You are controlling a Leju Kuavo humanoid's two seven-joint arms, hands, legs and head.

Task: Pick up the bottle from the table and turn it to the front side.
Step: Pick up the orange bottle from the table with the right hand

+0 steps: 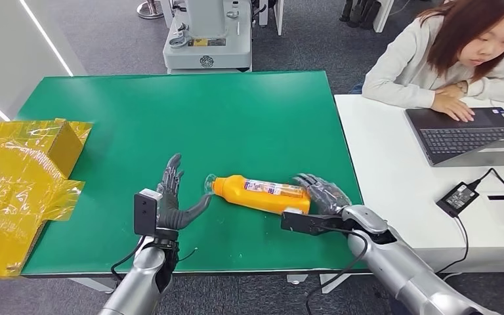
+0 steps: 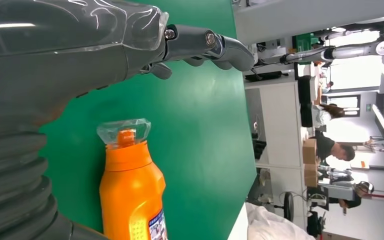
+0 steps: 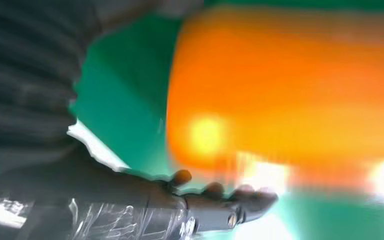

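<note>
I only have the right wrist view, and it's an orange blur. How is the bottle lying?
Observer: The bottle lies on its side on the table, cap toward the left hand.
Operator: Is the left hand holding it?
Observer: No. Its fingers are spread beside the cap, holding nothing.
Operator: And my right hand?
Observer: The right hand is at the bottle's base. I can't confirm a grip.

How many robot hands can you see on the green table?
2. The left hand is over the green table, fingers spread, just beside the clear cap of the orange bottle. The right hand is at the bottle's other end, its base.
</note>
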